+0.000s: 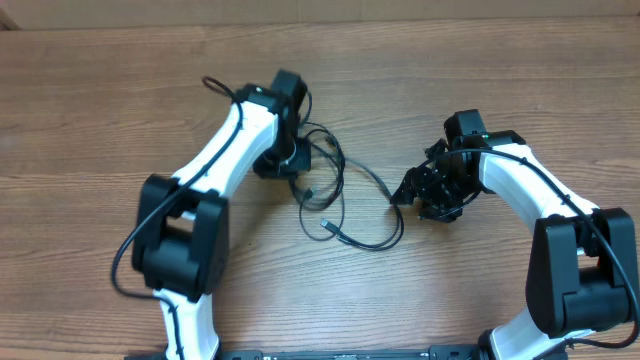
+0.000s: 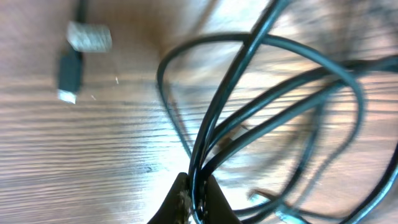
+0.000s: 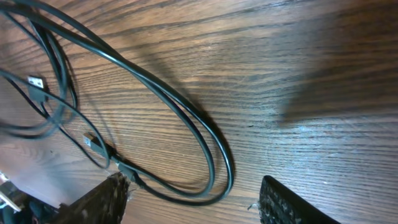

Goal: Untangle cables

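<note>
Thin black cables (image 1: 335, 195) lie looped in a tangle on the wooden table between my two arms. My left gripper (image 1: 290, 160) is at the tangle's left side, shut on several cable strands (image 2: 205, 155) that fan up from between its fingers (image 2: 198, 202). A silver-tipped plug (image 2: 69, 74) lies on the table to the upper left. My right gripper (image 1: 405, 195) is open just right of the tangle. A doubled cable loop (image 3: 211, 165) lies on the table between its fingers (image 3: 196, 199), untouched. Small plugs (image 3: 93, 143) show further left.
The wooden table (image 1: 480, 290) carries everything. The left arm (image 1: 215, 165) reaches in from the lower left and the right arm (image 1: 530, 200) from the lower right. Thicker black arm cables run along both arms.
</note>
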Motion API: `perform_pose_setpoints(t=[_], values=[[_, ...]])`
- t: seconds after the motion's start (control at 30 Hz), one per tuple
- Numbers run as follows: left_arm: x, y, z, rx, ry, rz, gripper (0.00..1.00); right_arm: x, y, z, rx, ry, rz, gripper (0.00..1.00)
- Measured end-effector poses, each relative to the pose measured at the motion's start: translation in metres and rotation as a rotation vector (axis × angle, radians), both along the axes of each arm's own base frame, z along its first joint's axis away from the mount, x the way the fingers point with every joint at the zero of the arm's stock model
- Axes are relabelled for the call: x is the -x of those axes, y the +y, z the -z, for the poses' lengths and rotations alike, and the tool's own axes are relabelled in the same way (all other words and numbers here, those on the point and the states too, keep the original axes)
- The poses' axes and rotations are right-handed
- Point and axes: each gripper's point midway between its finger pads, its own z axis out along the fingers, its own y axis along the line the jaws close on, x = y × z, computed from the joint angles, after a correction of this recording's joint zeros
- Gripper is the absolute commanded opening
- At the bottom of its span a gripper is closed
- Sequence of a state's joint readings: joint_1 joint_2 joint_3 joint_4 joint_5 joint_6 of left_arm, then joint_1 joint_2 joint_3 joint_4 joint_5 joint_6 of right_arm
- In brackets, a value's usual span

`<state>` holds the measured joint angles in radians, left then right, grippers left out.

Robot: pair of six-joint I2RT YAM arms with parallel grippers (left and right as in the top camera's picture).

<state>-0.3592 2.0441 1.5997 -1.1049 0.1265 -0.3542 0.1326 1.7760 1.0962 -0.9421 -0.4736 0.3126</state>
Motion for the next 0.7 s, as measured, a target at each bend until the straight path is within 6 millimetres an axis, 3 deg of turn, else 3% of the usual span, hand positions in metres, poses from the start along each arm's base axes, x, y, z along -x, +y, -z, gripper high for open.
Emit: perform_pose_setpoints(t=[0.2,0.33,0.43,0.6,0.7], values=[[-0.022,-0.011,-0.115,0.100,-0.321,0.116,0.04,-0.010,0.027,-0.017,-0.192,-0.094,-0.090,0.67],[-0.020,-0.016,-0.188,0.145,-0.556,0.228,0.04,-0.018,0.053,-0.043,-0.400,-0.203,-0.176,0.68],[-0.014,-0.016,-0.240,0.157,-0.735,0.311,0.04,-0.027,0.073,-0.073,-0.598,-0.325,-0.243,0.70],[-0.003,-0.013,-0.289,0.160,-0.904,0.376,0.04,-0.040,0.090,-0.119,-0.830,-0.511,-0.342,0.72],[0.005,-0.010,-0.289,0.155,-0.890,0.385,0.04,-0.046,0.095,-0.139,-0.904,-0.578,-0.379,0.72]])
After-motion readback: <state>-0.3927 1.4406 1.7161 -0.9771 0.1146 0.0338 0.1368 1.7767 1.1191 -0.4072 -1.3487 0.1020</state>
